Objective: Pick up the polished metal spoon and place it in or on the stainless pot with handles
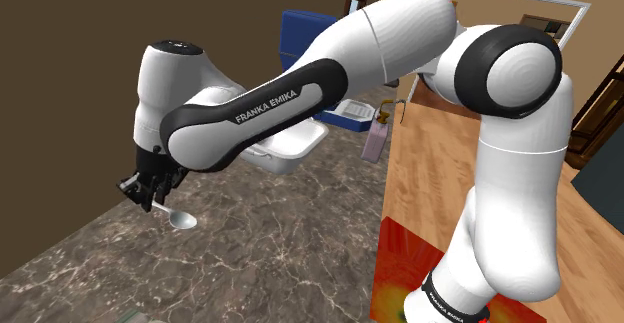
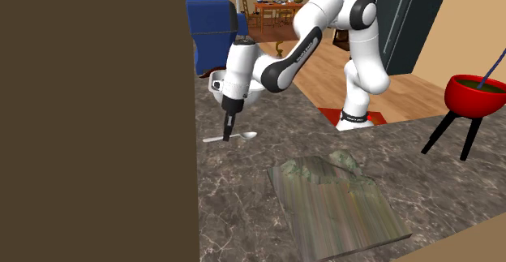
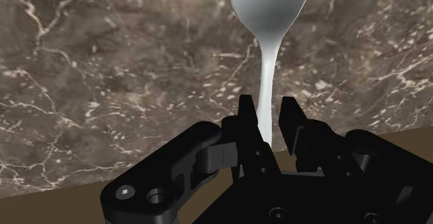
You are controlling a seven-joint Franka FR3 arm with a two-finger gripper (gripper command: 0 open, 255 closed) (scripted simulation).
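Spoon look: the spoon (image 3: 268, 49) is a pale silver-grey with a soft sheen, smooth and plain. Its rounded oval bowl narrows into a slim, straight handle.
Spoon place: it appears to lie flat on the surface (image 3: 104, 63). The handle passes between the fingers of the hand (image 3: 267, 108) and the bowl sits out ahead of the fingertips. In the second exterior view the handle's other end sticks out behind the hand, on the side away from the bowl.
Hand pose: all black, pointing down at the surface, with its fingertips at the spoon's level.
Hand state: the fingers (image 3: 244, 115) stand narrowly spread astride the handle. One looks to be against it, and a thin dark gap shows at the other. They are not pinching the spoon.
Arm: white with dark joints, the forearm lettered FRANKA EMIKA, sloping down to the hand.
Pot: the pot (image 1: 300, 154) is drawn plain white. It stands on the surface well apart from the hand, back along the arm and partly hidden by the forearm. A handle can be made out on its side.
Surface look: dark brown stone with pale veins. A brown wall (image 2: 97, 114) rises just behind the hand.
Slab: a greenish-grey slab (image 2: 340, 208) with a lumpy ridge lies on the surface, well apart from the hand and the spoon.
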